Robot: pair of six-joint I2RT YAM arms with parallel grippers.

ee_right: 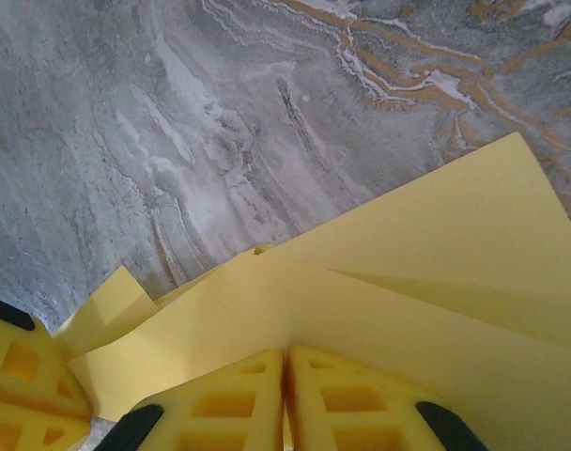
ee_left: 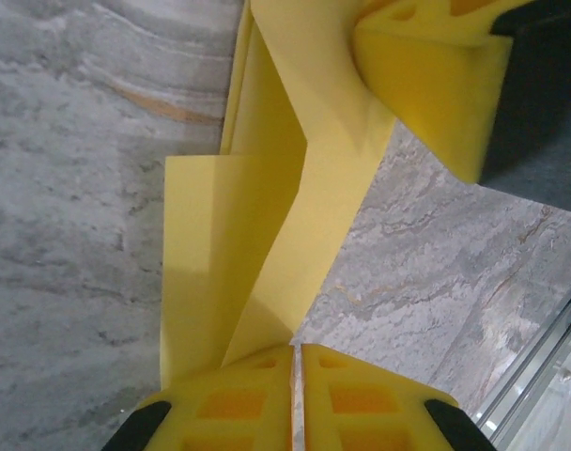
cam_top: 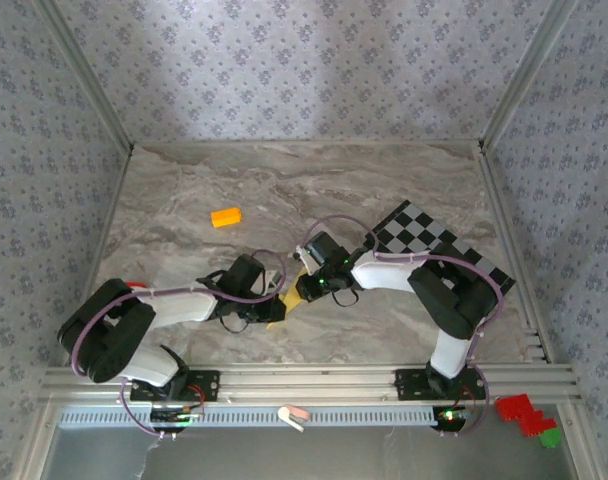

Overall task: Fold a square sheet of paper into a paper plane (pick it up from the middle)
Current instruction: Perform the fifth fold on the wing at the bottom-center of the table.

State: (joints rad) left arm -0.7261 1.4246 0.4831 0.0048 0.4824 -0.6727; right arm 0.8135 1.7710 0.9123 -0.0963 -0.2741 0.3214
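The left hand [ee_left: 295, 355] and the right hand [ee_right: 284, 359] are both slightly open at the pale-yellow creased sheet of thin paper [ee_left: 267, 225], just left of the black-and-white checkered board [cam_top: 429, 240].

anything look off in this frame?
The paper at the left gripper and the right gripper looks askew: its folded layers are staggered, edges not matching. A small orange block lies loose on the table farther back. Nothing spilled or torn.

Probably a lab booth: aluminium rails [cam_top: 314, 380], checkered board [cam_top: 424, 240]
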